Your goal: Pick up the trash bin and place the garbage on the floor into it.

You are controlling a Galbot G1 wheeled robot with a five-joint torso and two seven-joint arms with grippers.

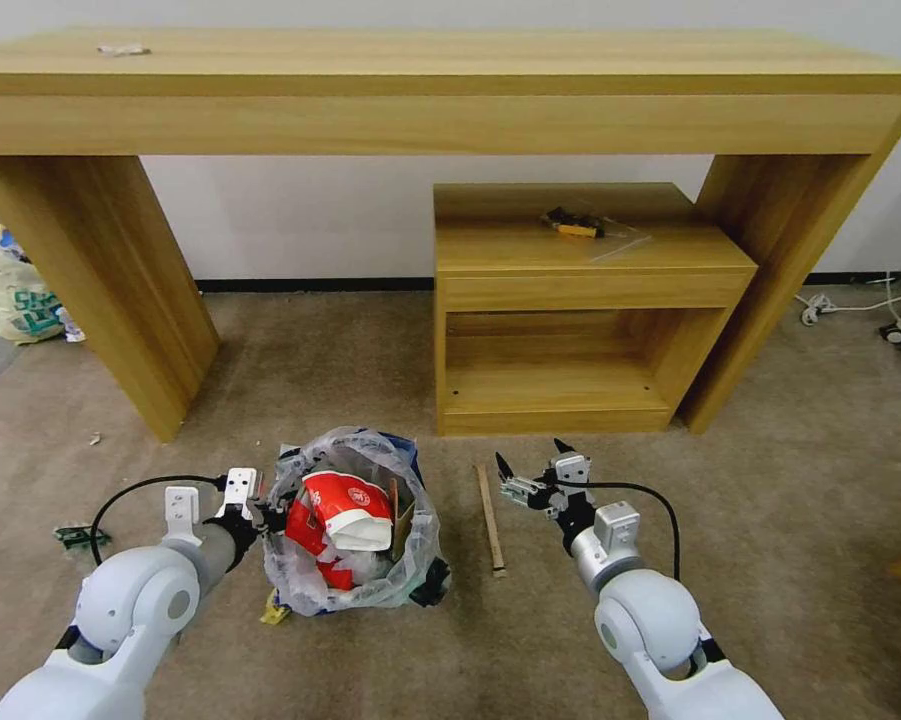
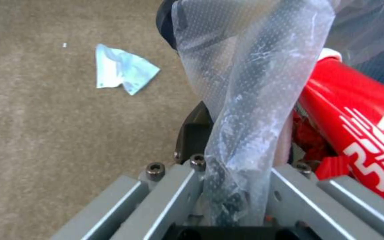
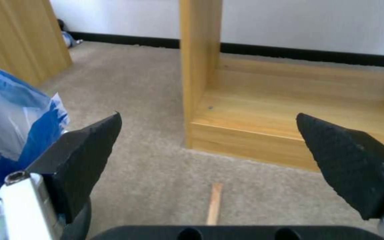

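L gripper (image 1: 266, 513) is pinching the trash bin (image 1: 355, 525) liner rim, frame lower centre. R gripper (image 1: 532, 470) is hovering wide open, empty, w/ bare carpet (image 1: 810, 480) around the wooden stick (image 1: 490, 520).

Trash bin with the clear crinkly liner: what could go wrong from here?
The left gripper pinches mostly the thin clear plastic liner of the small dark trash bin; it could tear or slip. The open right gripper hovers above the flat wooden stick; it may be hard to pinch.

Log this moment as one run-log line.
left gripper: shut on trash bin rim | right gripper: open, above wooden stick | stick: on floor beside bin
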